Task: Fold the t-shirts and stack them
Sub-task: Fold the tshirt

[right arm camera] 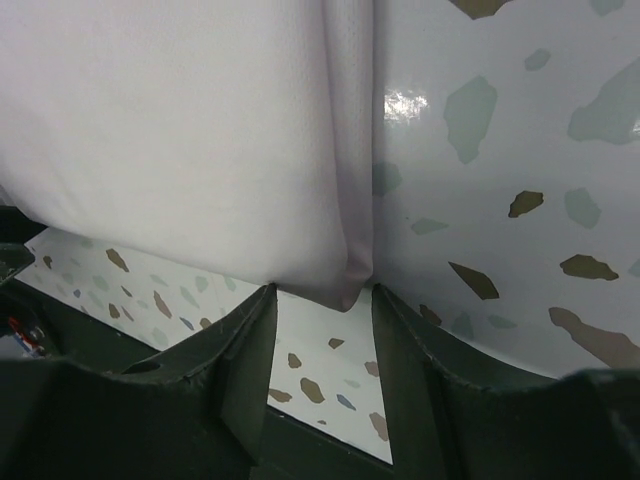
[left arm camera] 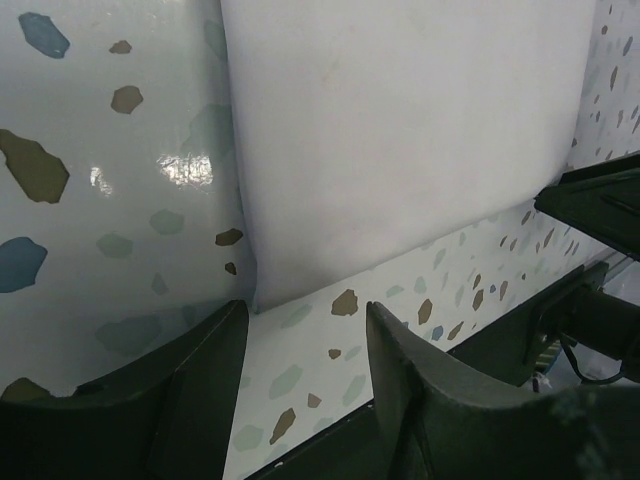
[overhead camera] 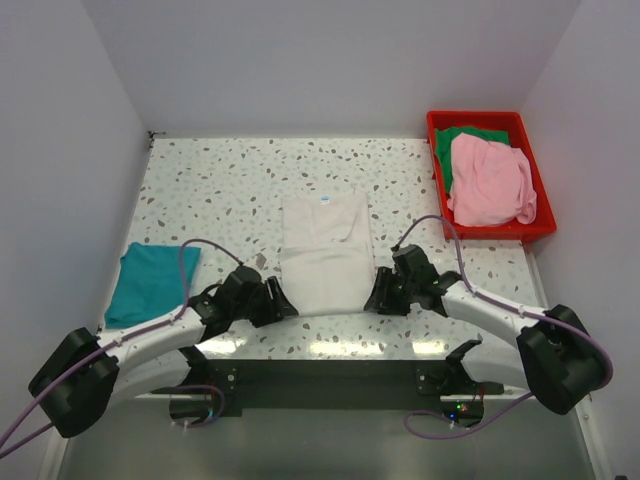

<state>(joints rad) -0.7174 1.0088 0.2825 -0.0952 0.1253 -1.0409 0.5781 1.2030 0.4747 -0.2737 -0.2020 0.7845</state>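
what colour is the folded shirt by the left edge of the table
Teal. The teal t-shirt shows best in the top external view.

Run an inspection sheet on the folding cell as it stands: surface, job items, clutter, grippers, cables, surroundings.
Surface: speckled table, glossy, no spills seen.
Job's things: off-white t-shirt flat at centre, sides folded in, label end far; teal t-shirt folded at the left edge; pink t-shirt crumpled over green t-shirt in the red bin, far right.
Clutter: nothing seen.
Grippers: left gripper and right gripper low at the off-white t-shirt's near corners, jaws open, nothing held.
Cables: purple cables loop off both arms; none on the off-white t-shirt.
Surroundings: plain white walls on three sides; nothing else seen.
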